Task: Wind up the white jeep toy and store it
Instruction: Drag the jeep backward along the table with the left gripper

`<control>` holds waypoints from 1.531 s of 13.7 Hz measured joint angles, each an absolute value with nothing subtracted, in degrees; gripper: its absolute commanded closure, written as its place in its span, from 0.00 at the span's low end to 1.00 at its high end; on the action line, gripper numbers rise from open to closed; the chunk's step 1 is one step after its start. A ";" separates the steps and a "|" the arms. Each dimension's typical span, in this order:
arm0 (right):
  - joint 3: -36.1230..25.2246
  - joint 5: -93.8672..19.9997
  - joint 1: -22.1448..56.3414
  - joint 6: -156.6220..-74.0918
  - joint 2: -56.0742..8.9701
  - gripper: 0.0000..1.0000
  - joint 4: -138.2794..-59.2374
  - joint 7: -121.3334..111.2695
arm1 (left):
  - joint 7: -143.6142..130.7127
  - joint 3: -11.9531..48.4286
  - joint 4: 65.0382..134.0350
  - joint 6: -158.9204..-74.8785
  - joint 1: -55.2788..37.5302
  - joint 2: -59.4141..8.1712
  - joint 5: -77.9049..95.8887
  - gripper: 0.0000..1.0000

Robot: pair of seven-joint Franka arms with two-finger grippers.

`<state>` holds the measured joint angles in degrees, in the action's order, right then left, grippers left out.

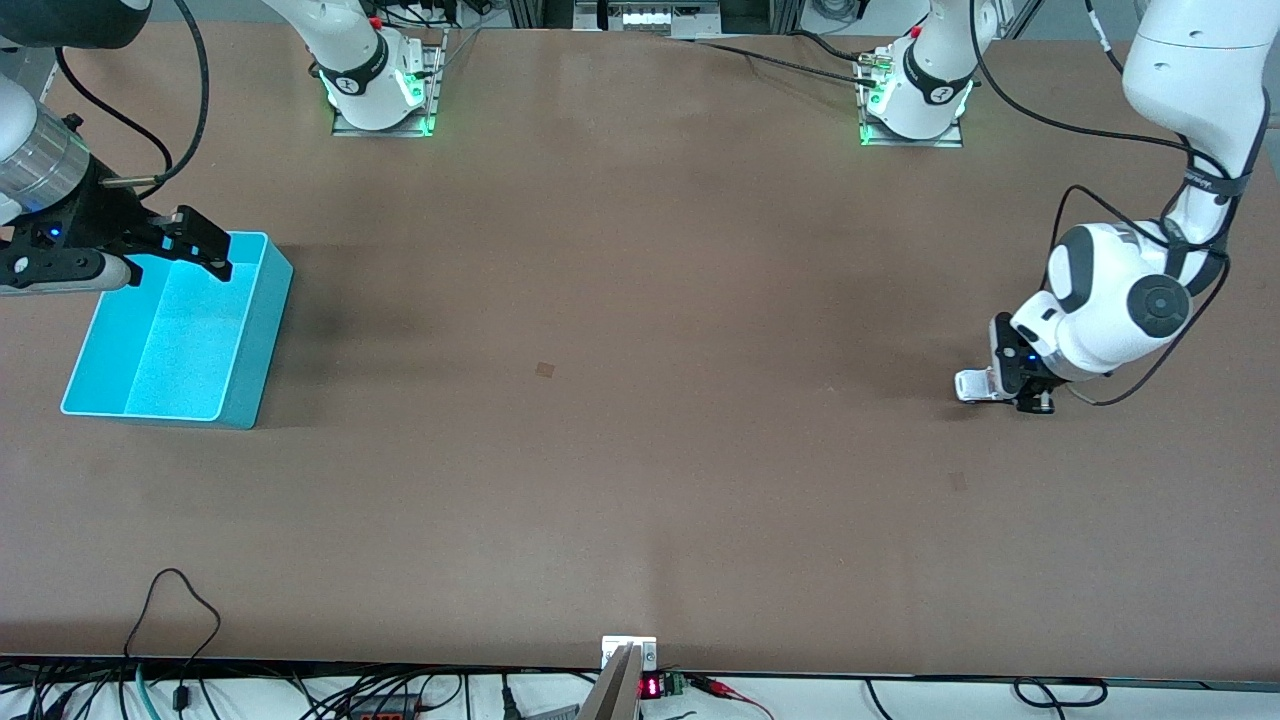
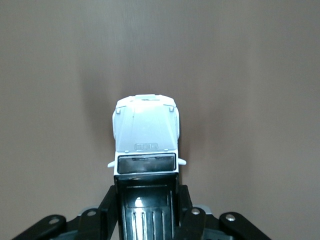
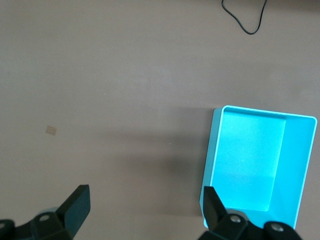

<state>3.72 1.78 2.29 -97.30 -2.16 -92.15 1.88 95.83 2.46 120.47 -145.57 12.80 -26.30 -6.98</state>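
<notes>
The white jeep toy (image 2: 146, 132), with a black ribbed roof, is between the fingers of my left gripper (image 2: 146, 205). The fingers (image 2: 111, 200) press on both sides of the roof. In the front view my left gripper (image 1: 1012, 388) holds the jeep (image 1: 974, 386) low at the table surface, toward the left arm's end. I cannot tell whether its wheels touch the table. My right gripper (image 1: 200, 242) is open and empty, over the corner of the cyan bin (image 1: 262, 340) nearest the robots' bases. In the right wrist view the open gripper (image 3: 145, 205) has the empty bin (image 3: 210, 155) beside one fingertip.
The cyan bin stands toward the right arm's end of the table. A black cable (image 1: 185, 600) loops onto the table near the front edge. Small tape marks (image 1: 545, 369) sit on the brown tabletop.
</notes>
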 measured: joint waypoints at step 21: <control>3.72 1.78 2.30 -97.30 -2.16 0.00 -92.15 1.88 | 103.78 2.37 115.34 -141.17 21.01 -30.58 -6.98 0.00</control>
<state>3.72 1.78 2.30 -97.30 -2.16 -92.15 1.88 103.78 2.37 115.34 -141.17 21.01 -30.58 -6.98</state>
